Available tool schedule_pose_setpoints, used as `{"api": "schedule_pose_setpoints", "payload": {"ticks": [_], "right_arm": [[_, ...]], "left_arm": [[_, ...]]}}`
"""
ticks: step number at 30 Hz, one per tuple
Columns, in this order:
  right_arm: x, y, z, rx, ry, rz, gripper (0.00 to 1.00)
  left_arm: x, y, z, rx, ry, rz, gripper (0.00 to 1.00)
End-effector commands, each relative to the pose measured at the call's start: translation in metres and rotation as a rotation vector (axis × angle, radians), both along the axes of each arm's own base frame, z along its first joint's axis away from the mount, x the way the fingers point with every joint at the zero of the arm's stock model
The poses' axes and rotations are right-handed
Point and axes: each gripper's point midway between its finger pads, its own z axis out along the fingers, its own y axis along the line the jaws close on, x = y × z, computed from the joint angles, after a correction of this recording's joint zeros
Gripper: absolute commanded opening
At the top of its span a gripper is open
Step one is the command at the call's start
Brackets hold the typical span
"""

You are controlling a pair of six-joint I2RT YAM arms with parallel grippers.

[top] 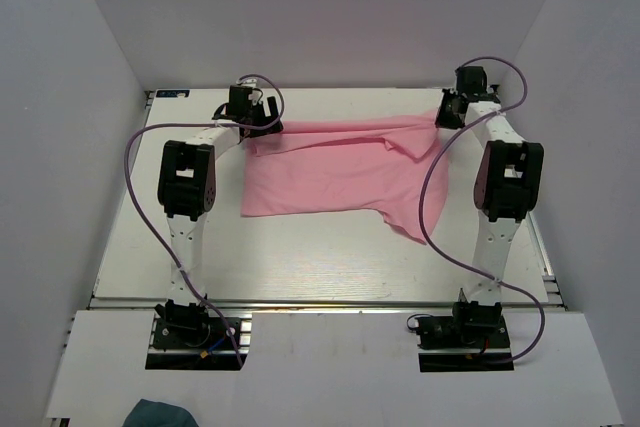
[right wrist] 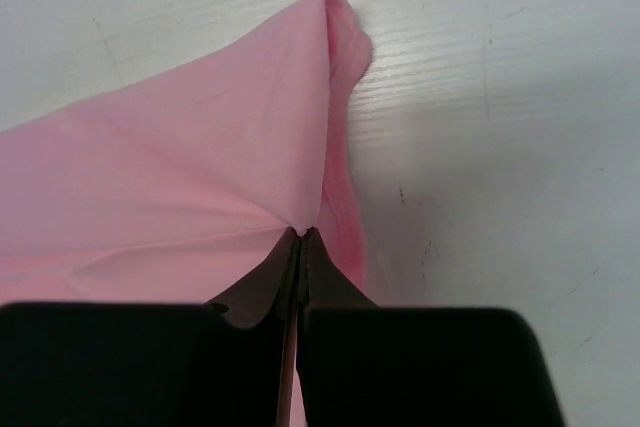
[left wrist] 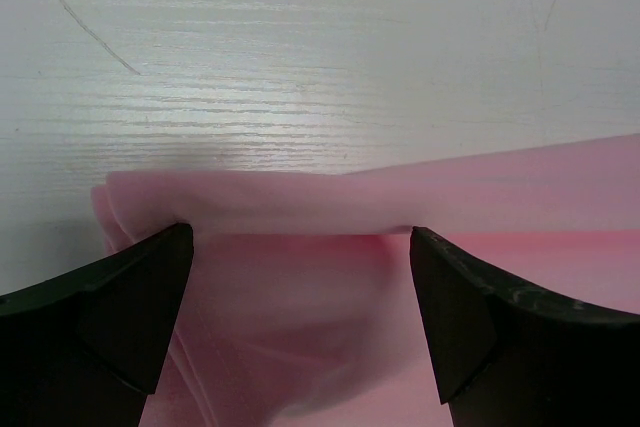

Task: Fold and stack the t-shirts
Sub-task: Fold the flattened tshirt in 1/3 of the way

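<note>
A light pink t-shirt (top: 330, 172) lies partly spread on the white table, with its far edge stretched between my two grippers. My left gripper (top: 262, 125) is at the shirt's far left corner. In the left wrist view the gripper (left wrist: 300, 237) is open, with its fingers (left wrist: 140, 307) wide apart on either side of a folded edge of the shirt (left wrist: 300, 202). My right gripper (top: 447, 112) is at the shirt's far right corner. In the right wrist view the gripper (right wrist: 303, 235) is shut on a pinch of the shirt (right wrist: 200, 167), which is pulled up into a ridge.
The white table (top: 300, 267) is walled in by white panels at the back and both sides. A small dark teal cloth (top: 160, 414) lies off the table at the near left. Purple cables loop beside both arms.
</note>
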Motion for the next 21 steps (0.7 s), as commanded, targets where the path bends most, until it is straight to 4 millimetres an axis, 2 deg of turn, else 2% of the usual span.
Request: {"api": "schedule_pose_setpoints", "payload": {"ticks": [1, 4, 6, 7, 9, 11, 14, 16, 17, 19, 20, 21], "right_arm": [[0.004, -0.018, -0.003, 0.007, -0.024, -0.026, 0.0], [0.011, -0.016, -0.023, 0.016, -0.012, 0.005, 0.0], [0.015, -0.015, -0.027, 0.014, -0.029, 0.034, 0.13], [0.017, -0.014, -0.031, 0.013, -0.036, 0.046, 0.16], [0.021, -0.006, -0.026, 0.037, -0.065, 0.104, 0.36], [0.025, 0.0, -0.018, 0.045, -0.092, 0.141, 0.44], [0.026, 0.008, 0.005, 0.069, -0.136, 0.178, 0.63], [0.022, 0.011, 0.024, 0.066, -0.172, 0.187, 0.87], [0.018, 0.013, 0.035, 0.07, -0.181, 0.194, 0.9], [0.007, 0.015, 0.041, 0.075, -0.183, 0.2, 0.9], [0.004, 0.016, 0.053, 0.077, -0.209, 0.202, 0.9], [0.001, 0.017, 0.057, 0.081, -0.214, 0.198, 0.9]], "left_arm": [[-0.024, 0.017, -0.011, 0.035, 0.101, 0.045, 1.0], [-0.023, 0.021, -0.009, 0.051, 0.099, 0.062, 1.0], [-0.022, 0.022, -0.007, 0.058, 0.1, 0.07, 1.0], [-0.019, 0.022, -0.004, 0.063, 0.089, 0.064, 1.0], [-0.019, 0.022, -0.006, 0.065, 0.098, 0.064, 1.0], [-0.012, 0.017, 0.005, 0.043, 0.072, 0.046, 1.0], [-0.003, 0.007, 0.024, 0.006, 0.033, 0.013, 1.0], [0.002, 0.0, 0.045, -0.02, -0.013, -0.025, 1.0], [0.004, -0.002, 0.055, -0.029, -0.032, -0.034, 1.0], [0.004, -0.003, 0.073, -0.02, -0.068, -0.057, 1.0], [0.004, -0.003, 0.08, -0.021, -0.079, -0.058, 1.0], [-0.001, 0.0, 0.08, -0.004, -0.06, -0.056, 1.0]]}}
